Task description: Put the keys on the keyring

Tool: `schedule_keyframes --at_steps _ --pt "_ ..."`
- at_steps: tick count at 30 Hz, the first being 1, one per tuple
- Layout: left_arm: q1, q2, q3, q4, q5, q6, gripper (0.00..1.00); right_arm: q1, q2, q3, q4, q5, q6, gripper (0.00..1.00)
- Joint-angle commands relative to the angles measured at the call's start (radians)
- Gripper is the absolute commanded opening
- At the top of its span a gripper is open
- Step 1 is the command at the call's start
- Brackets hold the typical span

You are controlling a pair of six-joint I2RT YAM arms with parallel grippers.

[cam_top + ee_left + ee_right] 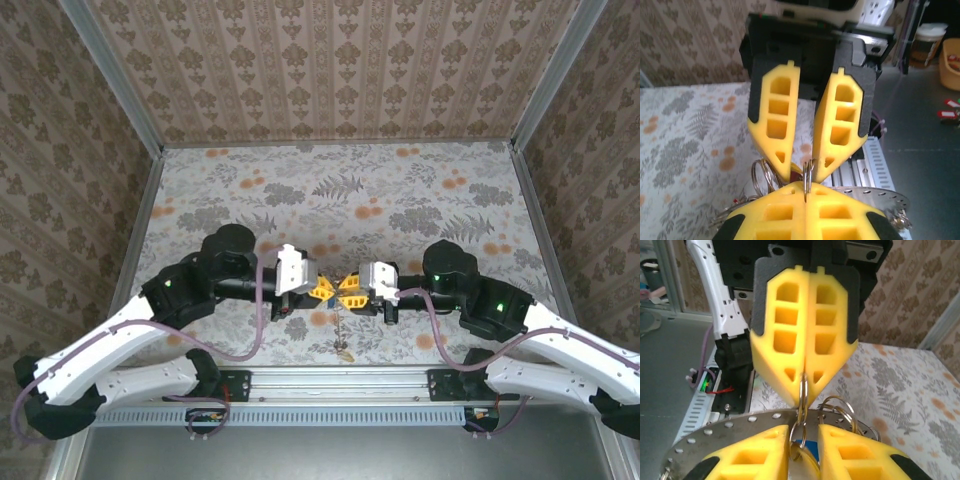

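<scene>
My left gripper (322, 291) and right gripper (352, 291) meet tip to tip above the table's near edge. In the left wrist view the left gripper (806, 192) is shut on a small steel split ring (807, 175). The right gripper (803, 171) stands open around that ring. From the right wrist, the left gripper (804, 382) pinches the ring, and a second ring and a blue-headed key (812, 450) hang from it between the open right gripper's (804, 432) fingers. The keyring (740, 422), a wide perforated metal loop, curves just beneath. More split rings (840, 410) bunch beside it. Keys (343, 345) dangle below.
A floral cloth (340, 190) covers the table, boxed in by patterned walls. An aluminium rail (340, 385) runs along the near edge between the arm bases. Beyond the table, an orange bin (952, 65) and a cup (930, 40) stand on the floor.
</scene>
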State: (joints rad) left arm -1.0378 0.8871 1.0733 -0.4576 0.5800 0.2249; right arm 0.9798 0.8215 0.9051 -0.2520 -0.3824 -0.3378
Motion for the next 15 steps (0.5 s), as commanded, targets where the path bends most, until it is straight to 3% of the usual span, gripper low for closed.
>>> schedule_keyframes --at_steps 1,10,15 --pt "0.009 -0.03 -0.001 0.142 0.123 -0.04 0.0 0.003 -0.007 0.002 0.026 -0.046 0.019 0.21" --pt "0.011 -0.058 -0.068 0.229 0.123 -0.072 0.0 0.002 -0.022 0.004 0.077 -0.09 0.052 0.2" --pt "0.022 -0.061 -0.103 0.337 0.097 -0.105 0.0 0.002 -0.04 -0.005 0.082 -0.055 0.055 0.01"
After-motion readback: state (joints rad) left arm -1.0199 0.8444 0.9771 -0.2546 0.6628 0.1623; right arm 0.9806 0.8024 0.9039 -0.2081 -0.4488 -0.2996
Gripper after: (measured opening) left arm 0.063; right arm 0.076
